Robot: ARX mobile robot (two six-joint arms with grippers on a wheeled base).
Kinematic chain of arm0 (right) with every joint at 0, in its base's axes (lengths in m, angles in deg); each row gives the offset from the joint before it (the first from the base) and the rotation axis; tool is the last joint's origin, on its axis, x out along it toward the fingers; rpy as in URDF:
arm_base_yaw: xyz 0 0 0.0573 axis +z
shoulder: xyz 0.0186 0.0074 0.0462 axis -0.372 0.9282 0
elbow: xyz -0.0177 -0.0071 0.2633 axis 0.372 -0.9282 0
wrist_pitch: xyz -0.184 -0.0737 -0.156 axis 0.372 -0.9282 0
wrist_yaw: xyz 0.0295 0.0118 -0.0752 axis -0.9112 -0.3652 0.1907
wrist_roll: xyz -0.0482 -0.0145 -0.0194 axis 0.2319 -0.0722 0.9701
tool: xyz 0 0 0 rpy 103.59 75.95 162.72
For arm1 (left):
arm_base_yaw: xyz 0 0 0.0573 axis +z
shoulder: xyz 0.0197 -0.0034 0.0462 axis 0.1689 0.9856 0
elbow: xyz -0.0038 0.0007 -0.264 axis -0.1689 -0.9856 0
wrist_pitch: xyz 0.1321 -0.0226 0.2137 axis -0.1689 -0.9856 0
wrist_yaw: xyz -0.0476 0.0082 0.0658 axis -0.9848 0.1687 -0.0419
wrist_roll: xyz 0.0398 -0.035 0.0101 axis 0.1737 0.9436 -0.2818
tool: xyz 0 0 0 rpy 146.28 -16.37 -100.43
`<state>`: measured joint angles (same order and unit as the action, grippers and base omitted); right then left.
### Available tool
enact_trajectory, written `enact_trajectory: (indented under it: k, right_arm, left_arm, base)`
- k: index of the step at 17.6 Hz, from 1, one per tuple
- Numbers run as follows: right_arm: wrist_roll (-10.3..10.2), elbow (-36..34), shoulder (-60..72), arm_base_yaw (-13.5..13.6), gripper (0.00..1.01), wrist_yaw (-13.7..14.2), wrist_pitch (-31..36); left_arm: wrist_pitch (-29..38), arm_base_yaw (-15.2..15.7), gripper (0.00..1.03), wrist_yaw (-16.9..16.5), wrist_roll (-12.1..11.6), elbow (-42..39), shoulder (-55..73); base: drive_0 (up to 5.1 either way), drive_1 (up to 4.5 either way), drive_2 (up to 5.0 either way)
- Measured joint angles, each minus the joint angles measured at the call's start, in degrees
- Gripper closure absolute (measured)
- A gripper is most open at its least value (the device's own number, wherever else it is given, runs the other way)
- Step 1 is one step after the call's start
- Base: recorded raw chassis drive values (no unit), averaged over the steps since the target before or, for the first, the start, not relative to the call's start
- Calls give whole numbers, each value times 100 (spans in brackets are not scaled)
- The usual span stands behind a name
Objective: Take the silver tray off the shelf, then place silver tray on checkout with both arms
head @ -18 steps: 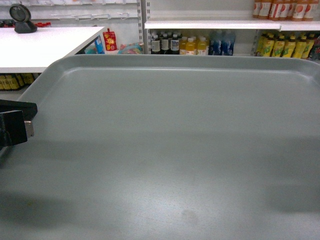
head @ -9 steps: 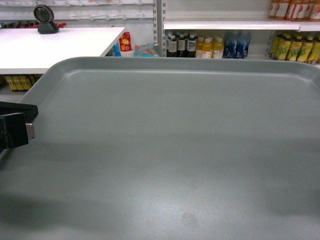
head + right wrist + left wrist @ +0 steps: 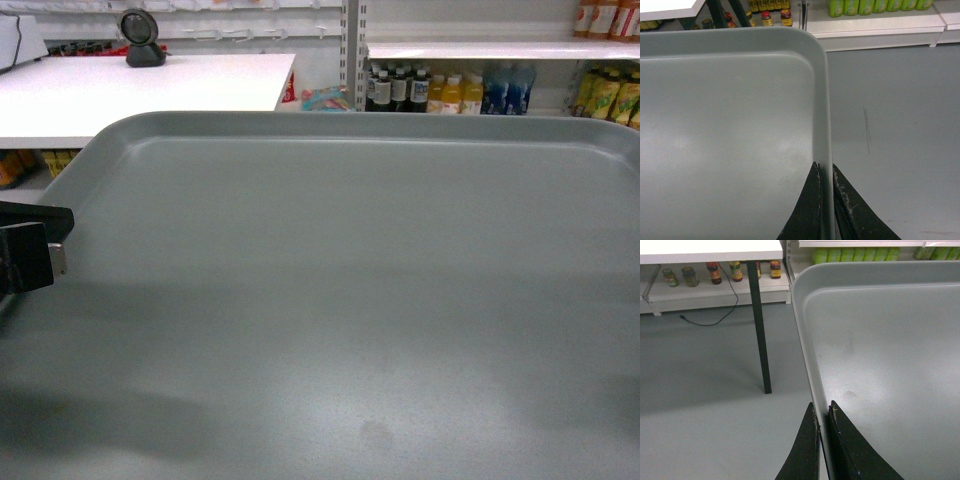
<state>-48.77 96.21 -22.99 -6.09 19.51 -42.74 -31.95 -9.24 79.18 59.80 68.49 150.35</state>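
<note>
Gripping the tray (image 3: 340, 300) by its two side rims, the grippers carry it level in the air, clear of any shelf and not yet on the checkout (image 3: 140, 85). The left gripper (image 3: 822, 412) pinches the left rim, one finger outside the wall and one inside, clenched on it; past its tips the rim runs forward to a rounded corner, and outside the outer finger lie bare floor and a black table leg (image 3: 760, 330). The right gripper (image 3: 823, 170) clamps the right rim the same way, with the tray floor to the inside of its fingers and grey floor outside. A hold on opposite edges likely suits a tray so much wider than either gripper: it stays flat and cannot swing. The checkout lies ahead and to the left of the left fingers, its scanner (image 3: 142, 37) on the far side. Bottles (image 3: 440, 90) stand on shelves ahead and to the right; their labels are too small to read, and no writing shows on the tray.
</note>
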Motion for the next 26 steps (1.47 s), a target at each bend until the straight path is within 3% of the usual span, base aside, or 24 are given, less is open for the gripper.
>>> enact_trajectory:
  k: [26]
  right_arm:
    - [0,0,7,0,98,-2,-26]
  left_arm:
    - [-20,0,99,0,2,0,17]
  base:
    - [-492,244,244]
